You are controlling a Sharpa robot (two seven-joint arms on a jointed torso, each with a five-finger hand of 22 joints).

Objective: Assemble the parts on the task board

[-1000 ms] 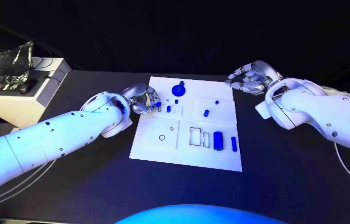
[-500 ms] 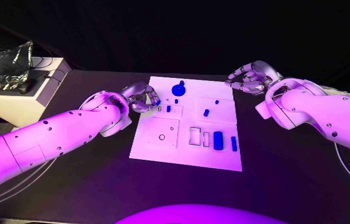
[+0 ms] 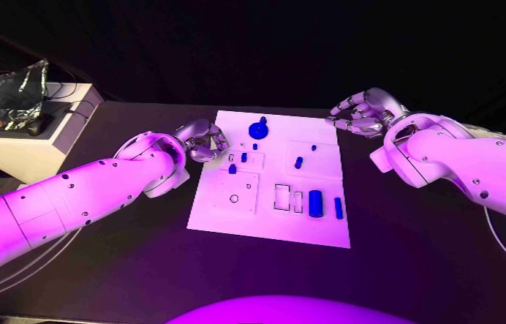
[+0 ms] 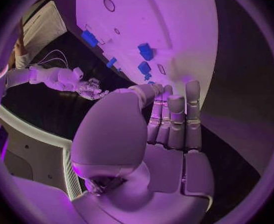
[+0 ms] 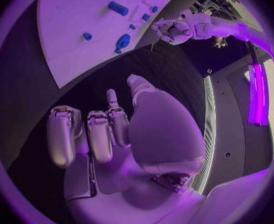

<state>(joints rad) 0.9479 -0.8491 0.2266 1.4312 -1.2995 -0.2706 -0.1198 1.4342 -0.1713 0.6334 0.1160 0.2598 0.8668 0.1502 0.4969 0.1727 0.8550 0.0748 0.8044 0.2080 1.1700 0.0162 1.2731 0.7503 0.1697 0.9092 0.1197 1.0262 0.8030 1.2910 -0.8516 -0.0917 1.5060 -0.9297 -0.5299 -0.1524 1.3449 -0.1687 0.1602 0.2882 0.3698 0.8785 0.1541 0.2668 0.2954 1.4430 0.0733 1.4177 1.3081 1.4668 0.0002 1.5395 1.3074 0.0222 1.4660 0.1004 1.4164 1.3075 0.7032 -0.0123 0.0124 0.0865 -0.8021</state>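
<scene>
Left hand point(image 3: 202, 141): at the task board's point(image 3: 269, 225) left edge, fingers loose and holding nothing; it has not moved.
Small blue part point(image 3: 232, 169): a moment ago at those fingertips, it now lies loose on the board just beside the hand. It looks dropped rather than seated, so that step likely needs redoing.
Board edges: bare table lies on both sides for approach.
Right hand point(image 3: 360, 113): unmoved off the far right corner, fingers curled in, holding nothing.

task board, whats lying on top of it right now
On the task board lie small blue parts: a round one at the far end, long ones near. The left hand hides part of its edge.
</scene>
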